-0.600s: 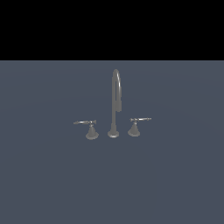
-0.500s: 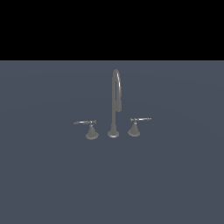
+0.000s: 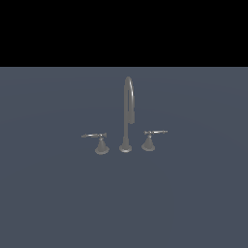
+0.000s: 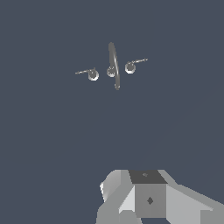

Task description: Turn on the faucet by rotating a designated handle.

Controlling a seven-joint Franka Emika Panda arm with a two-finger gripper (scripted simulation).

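Nothing has visibly moved since the earlier exterior pictures: the dull-grey metal faucet with its tall thin gooseneck spout stands in the same spot on the flat blue-grey table, and no arm shows in that view.

Its designated handle, a small grey cone with a thin lever rod, sits just beside the spout base on the exterior view's left, the rod lying roughly level and pointing away from the spout toward that side. A mirror-twin grey handle sits on the other side, its rod pointing the opposite way.

In the wrist view only grey blocky parts of the gripper body show at the picture's edge; the fingertips are out of sight, so I cannot tell whether they are apart or together. From there the designated handle lies well apart, far ahead of the gripper. I judge the approach has barely begun, and it must end beside that rod's free end, across its long axis.
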